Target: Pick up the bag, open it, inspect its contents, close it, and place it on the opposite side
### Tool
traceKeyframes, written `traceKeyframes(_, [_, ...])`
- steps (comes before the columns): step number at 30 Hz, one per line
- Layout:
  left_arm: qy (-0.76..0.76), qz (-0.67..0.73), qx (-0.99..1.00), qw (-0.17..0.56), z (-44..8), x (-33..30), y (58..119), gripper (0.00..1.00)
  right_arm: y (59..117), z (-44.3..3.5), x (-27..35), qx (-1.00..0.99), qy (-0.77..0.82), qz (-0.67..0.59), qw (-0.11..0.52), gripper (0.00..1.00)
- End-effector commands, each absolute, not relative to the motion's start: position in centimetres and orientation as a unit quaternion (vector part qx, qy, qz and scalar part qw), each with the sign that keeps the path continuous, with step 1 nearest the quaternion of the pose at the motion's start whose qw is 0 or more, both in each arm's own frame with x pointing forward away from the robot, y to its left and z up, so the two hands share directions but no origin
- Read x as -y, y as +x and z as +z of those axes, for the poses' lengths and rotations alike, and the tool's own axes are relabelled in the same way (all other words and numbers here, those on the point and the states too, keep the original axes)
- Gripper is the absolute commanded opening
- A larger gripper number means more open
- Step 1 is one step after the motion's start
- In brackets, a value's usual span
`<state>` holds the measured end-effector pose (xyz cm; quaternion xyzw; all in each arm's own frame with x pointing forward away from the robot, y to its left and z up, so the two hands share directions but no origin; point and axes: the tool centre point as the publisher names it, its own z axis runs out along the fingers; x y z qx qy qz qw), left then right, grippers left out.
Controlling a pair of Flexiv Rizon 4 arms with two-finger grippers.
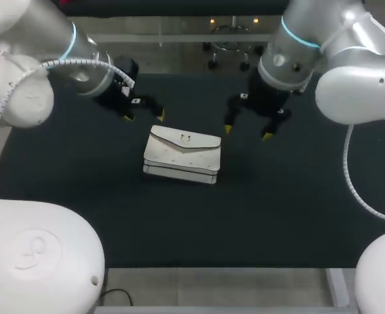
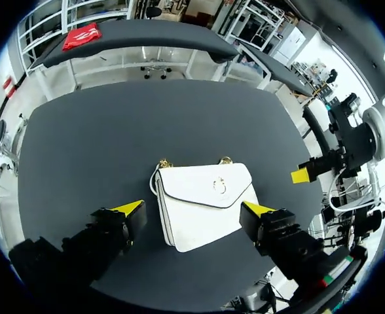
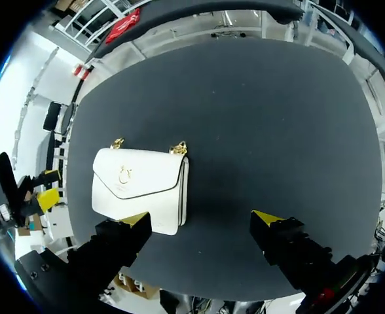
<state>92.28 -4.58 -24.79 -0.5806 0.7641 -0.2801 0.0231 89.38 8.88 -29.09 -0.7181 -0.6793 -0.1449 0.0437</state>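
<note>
Near the bag (image 1: 182, 156), left end effector (image 1: 145, 116), right end effector (image 1: 247, 133): wide open, empty

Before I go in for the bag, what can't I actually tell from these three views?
1. Contents of the bag: hidden in every view by its closed flap.
2. Strap: only two gold fittings show at the bag's top edge, wrist views; any chain is out of sight.
3. How the clasp fastens: too small in all views.
4. The bag's underside: flat against the table.
</note>
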Motion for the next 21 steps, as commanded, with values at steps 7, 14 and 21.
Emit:
traceKeyframes(7, [-0.618,-0.268,-0.734,0.084,-24.9,5.5,91.4,1.0,88.7,-29.5,-8.4,0.669,-0.718,-0.191,0.006,1.0])
traceKeyframes(14, [-0.661,-0.3,-0.688,-0.019,-26.0,3.9,93.0,1.0,88.6,-29.5,-9.1,0.66,-0.72,-0.21,0.043,1.0])
traceKeyframes(21, [-0.682,-0.32,-0.646,-0.119,-27.7,1.9,94.8,1.0,89.2,-29.9,-9.6,0.648,-0.725,-0.215,0.091,1.0])
